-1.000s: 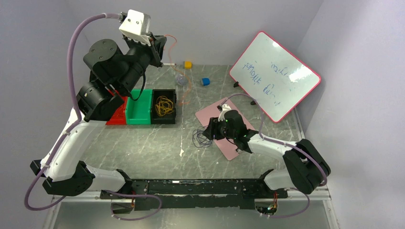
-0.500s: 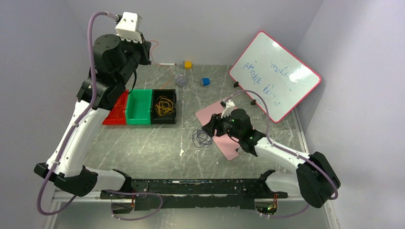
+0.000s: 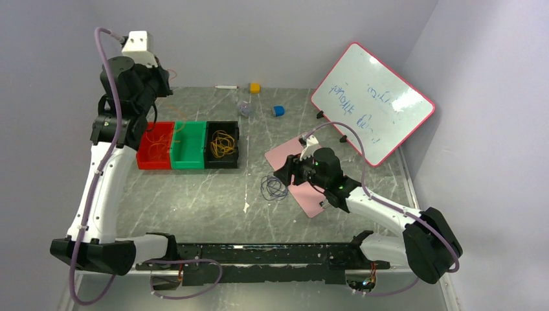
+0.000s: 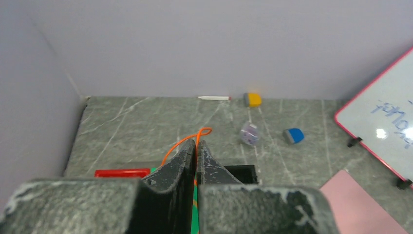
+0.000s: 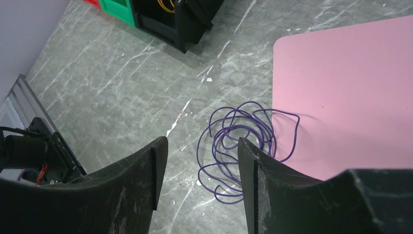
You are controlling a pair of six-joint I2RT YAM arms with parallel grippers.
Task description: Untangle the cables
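The left gripper (image 4: 196,144), clamped on the thin orange-red wire (image 4: 173,148), hangs over the red plastic bin (image 3: 154,166) (probably its sorting slot). The right gripper (image 5: 201,142), open and empty, hovers over the coiled purple wire (image 5: 237,127), ready for pickup.

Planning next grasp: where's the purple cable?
Top view, centre: purple cable coiled on the table, overlapping the pink mat's left edge, by the right end effector.

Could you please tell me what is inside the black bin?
A coiled yellow cable lies in the black bin; nothing else shows there. Whatever is beneath the coil is covered.
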